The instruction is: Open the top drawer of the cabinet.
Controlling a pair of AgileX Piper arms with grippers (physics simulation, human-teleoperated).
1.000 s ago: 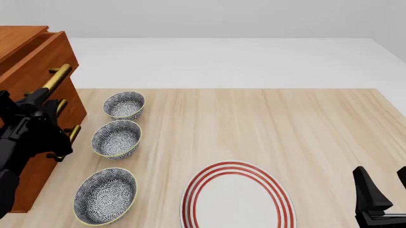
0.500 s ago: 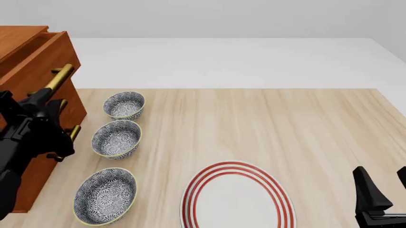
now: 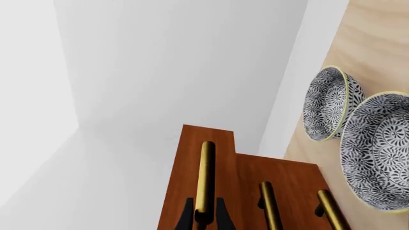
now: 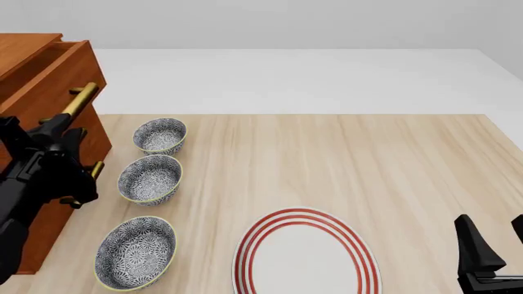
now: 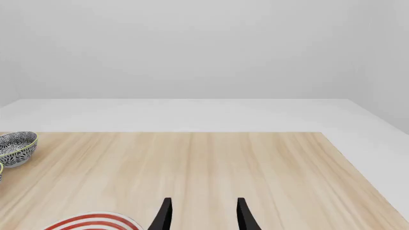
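— Where do we have the cabinet (image 4: 41, 122)?

— At the far left of the bench (image 4: 343, 165), in the front view. The top drawer (image 4: 49, 70) stands out a little from the cabinet's front, ahead of the two lower drawers.

— And our left gripper (image 3: 204, 218)?

— On the top drawer's brass handle (image 3: 206, 177). In the left wrist view we see the two dark fingers (image 3: 187, 215) pinching the bar from either side, near its close end. In the front view the left arm covers much of the cabinet's front, with the handle's far end poking out above it.

— The right gripper (image 5: 201, 215)?

— Low at the near right corner of the bench, well apart from the cabinet. Its fingers are spread with nothing between them; only bare wood shows in the gap.

— What else lies on the bench?

— Three patterned bowls (image 4: 150, 179) in a row just beside the cabinet, and a white plate with red rings (image 4: 307, 257) at the near edge, between the bowls and our right gripper.
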